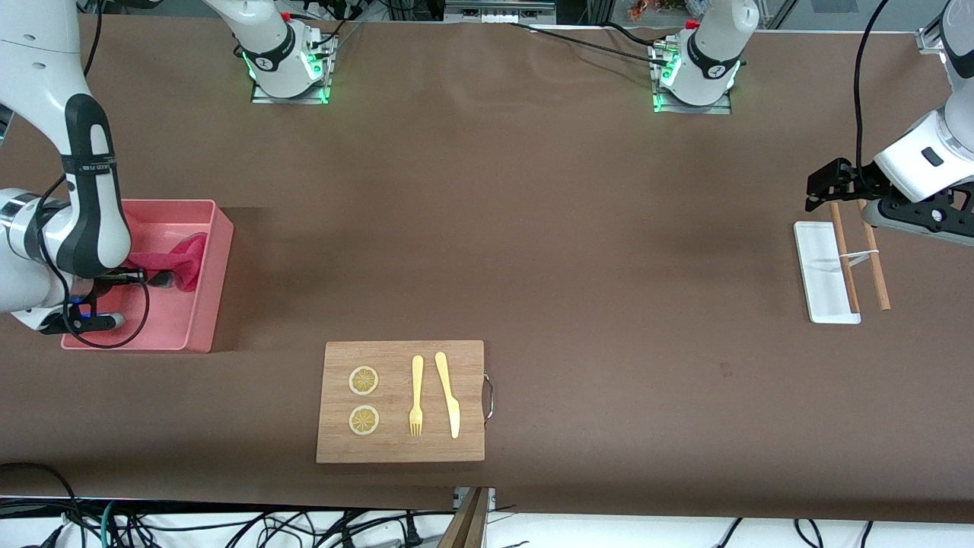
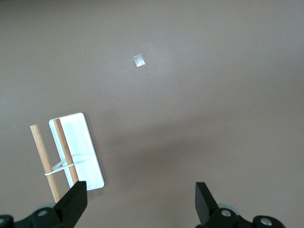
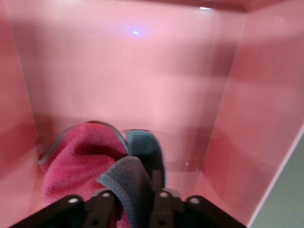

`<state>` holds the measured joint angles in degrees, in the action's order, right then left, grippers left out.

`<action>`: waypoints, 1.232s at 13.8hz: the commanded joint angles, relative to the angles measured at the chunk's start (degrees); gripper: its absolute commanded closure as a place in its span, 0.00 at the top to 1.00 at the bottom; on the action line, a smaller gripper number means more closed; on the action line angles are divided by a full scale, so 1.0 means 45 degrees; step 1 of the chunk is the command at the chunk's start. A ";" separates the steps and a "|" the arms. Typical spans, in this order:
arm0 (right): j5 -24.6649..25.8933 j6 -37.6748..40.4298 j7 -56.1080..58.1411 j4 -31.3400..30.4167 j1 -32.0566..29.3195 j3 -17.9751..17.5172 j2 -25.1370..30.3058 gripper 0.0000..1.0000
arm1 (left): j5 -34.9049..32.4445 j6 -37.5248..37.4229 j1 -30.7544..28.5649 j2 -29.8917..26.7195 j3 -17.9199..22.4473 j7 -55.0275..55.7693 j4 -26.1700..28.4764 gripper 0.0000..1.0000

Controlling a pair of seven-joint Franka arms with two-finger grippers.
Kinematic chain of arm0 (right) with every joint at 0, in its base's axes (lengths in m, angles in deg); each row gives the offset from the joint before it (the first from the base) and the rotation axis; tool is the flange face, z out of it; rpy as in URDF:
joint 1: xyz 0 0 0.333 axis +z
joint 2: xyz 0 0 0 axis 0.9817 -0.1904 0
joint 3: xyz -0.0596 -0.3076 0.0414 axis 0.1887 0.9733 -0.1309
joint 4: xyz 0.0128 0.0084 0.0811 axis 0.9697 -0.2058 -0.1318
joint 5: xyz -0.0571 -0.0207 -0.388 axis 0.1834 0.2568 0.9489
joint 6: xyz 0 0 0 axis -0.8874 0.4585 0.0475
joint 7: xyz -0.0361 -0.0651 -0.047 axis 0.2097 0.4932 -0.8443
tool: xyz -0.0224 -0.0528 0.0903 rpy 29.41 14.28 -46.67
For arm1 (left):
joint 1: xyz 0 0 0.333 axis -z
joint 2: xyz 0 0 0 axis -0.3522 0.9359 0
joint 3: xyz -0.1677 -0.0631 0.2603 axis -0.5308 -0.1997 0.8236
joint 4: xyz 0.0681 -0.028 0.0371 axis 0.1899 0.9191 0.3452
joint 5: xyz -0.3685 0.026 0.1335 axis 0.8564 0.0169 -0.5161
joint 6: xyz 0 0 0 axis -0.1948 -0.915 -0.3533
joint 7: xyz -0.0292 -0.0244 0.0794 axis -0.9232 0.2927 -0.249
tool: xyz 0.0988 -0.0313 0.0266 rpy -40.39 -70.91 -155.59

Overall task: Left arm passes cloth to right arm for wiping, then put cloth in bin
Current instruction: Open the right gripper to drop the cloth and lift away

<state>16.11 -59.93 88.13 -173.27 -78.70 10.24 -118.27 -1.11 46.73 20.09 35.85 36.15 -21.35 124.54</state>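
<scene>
Brown matting covers the bench point(image 1: 578, 251) edge to edge, with loose cables hanging below its near edge.

Nearest the front camera, close to the near edge, lies a wooden cutting board point(image 1: 401, 401) with a metal handle on the side toward the left arm's end. On it rest two lemon slices point(image 1: 364, 380), a yellow fork point(image 1: 416, 396) and a yellow knife point(image 1: 448, 393), side by side and apart from one another.

Farther from the camera, at the right arm's end of the bench, stands the bin point(image 1: 205, 304). The cloth point(image 1: 176, 261) lies inside it, bunched against the floor and one wall. In the right wrist view the cloth point(image 3: 80, 164) shows crimson with a dark grey edge, one fold rising between the fingers point(image 3: 164, 202). The right end effector point(image 1: 148, 278) is down inside the bin, its fingers a little apart around that fold; whether they grip it cannot be told.

At the left arm's end, a small white tray point(image 1: 822, 283) lies flat on the bench with two wooden sticks point(image 1: 873, 259) joined by a white band, one lying across the tray, the other just beside it. The left end effector point(image 1: 825, 183) hangs over the bench near the tray's farther end, fingers point(image 2: 73, 202) spread wide and holding nothing; this arm waits.
</scene>
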 commanded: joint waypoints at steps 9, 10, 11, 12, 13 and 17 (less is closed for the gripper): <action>-0.0271 0.4986 -0.2580 0.2293 0.0006 -0.1449 0.3555 1.00 | -0.0256 -0.0141 -0.0097 0.0024 -0.0091 -0.0228 -0.0126 1.00; -0.0271 0.5358 -0.3557 0.2274 -0.0014 -0.1898 0.4101 1.00 | -0.0256 -0.0141 -0.0097 0.0024 -0.0091 -0.0228 -0.0126 1.00; -0.0252 0.5497 -0.3876 0.2235 -0.0091 -0.2308 0.4551 1.00 | -0.0256 -0.0141 -0.0097 0.0024 -0.0072 -0.0228 -0.0126 1.00; -0.0251 0.5653 -0.3860 0.2235 -0.0092 -0.2622 0.4942 1.00 | -0.0256 -0.0141 -0.0097 0.0024 -0.0091 -0.0228 -0.0126 1.00; -0.0193 0.5751 -0.3860 0.2215 -0.0092 -0.3012 0.5333 1.00 | -0.0256 -0.0141 -0.0097 0.0024 -0.0072 -0.0228 -0.0126 1.00; 0.0491 0.5714 -0.3879 0.1826 -0.0268 -0.3952 0.6974 1.00 | -0.0256 -0.0161 -0.0097 0.0024 -0.0072 -0.0228 -0.0126 1.00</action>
<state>17.41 -33.80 71.19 -162.09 -78.34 -5.59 -91.44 -1.11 46.73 20.02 35.85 36.12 -21.35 124.54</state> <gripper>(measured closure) 0.000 0.000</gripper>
